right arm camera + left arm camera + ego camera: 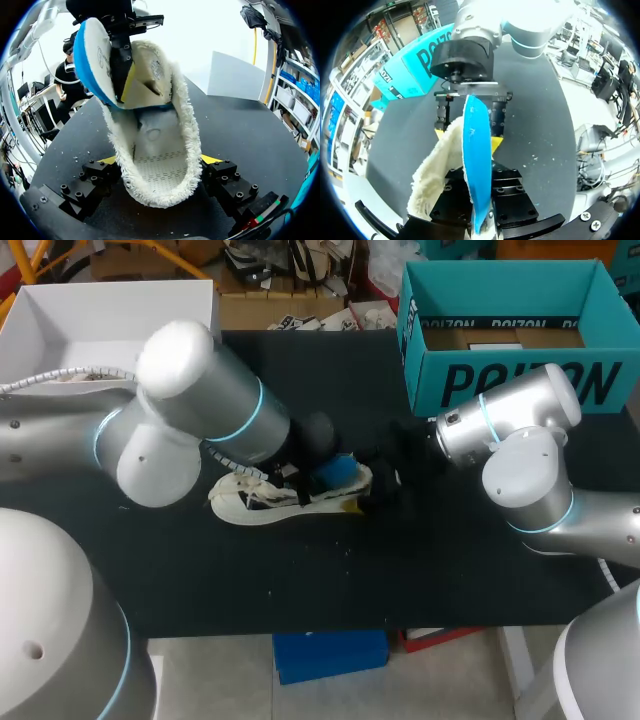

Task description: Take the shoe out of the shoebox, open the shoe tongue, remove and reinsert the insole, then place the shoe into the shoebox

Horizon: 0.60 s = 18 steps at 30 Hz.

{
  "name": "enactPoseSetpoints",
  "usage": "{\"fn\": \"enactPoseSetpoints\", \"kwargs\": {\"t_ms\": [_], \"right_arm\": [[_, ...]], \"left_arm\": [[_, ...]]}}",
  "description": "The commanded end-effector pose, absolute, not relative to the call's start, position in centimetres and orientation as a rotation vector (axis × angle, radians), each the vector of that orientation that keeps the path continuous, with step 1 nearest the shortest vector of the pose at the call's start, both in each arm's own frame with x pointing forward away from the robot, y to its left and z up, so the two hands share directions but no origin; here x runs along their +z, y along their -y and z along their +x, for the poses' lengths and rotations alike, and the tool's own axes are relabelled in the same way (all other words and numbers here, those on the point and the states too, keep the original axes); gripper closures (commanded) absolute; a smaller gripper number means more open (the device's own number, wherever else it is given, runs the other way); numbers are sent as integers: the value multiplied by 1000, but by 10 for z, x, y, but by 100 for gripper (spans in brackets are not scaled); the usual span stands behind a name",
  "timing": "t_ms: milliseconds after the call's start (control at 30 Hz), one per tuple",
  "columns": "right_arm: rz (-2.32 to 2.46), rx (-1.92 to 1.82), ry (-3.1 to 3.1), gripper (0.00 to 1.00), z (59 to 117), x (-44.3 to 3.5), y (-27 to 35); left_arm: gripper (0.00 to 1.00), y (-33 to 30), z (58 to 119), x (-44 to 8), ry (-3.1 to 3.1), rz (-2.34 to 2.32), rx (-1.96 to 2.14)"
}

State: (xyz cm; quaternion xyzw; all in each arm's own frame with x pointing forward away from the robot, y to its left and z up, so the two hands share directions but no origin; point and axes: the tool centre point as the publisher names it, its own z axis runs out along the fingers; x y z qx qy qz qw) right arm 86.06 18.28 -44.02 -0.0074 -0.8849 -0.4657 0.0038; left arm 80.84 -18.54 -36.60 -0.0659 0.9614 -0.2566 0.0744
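Note:
A cream shoe with a fleecy lining stands on its sole in the middle of the black table. My right gripper is shut on its heel; in the right wrist view a yellow tip presses the fleece collar from each side of the gripper. The blue insole sticks up out of the shoe's mouth. In the left wrist view my left gripper is shut on the insole, seen edge-on, with my right gripper just ahead. The right wrist view shows the insole bent up beside the left fingers.
A teal open box stands at the back right of the table. A white open box stands at the back left, partly behind my left arm. Bare black tabletop lies in front of the shoe.

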Motion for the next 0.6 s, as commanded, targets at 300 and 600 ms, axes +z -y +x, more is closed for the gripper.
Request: {"fn": "enactPoseSetpoints", "kwargs": {"t_ms": [300, 600], "right_arm": [[-25, -1455, 2775, 100, 863, -443, -182], [-25, -1455, 2775, 100, 863, -443, -182]], "left_arm": [[100, 175, 786, -291, -2851, -179, -1035], [100, 177, 773, -252, -2842, -178, -1185]]}}
